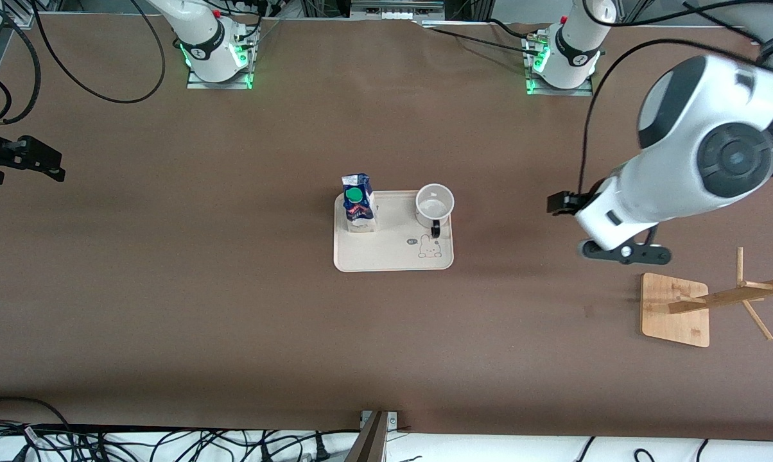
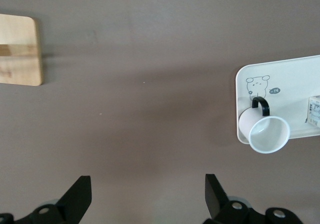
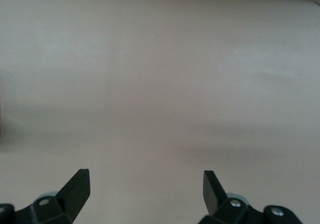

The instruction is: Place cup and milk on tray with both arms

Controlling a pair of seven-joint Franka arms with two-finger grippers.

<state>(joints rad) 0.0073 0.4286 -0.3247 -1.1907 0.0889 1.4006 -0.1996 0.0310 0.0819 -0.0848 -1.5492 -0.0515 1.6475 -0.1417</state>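
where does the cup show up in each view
Front view: the cup stands upright on the tray, beside the milk, toward the left arm's end.
Left wrist view: the cup sits at the tray's edge, by the bunny drawing.
Right wrist view: not in it, only bare table.
Shared landmark: the bunny drawing next to the cup's black handle.

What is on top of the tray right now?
On the tray stand the milk and the cup, both upright, side by side, apart. The cup looks empty. The tray surface beneath them is covered; the bunny drawing shows.
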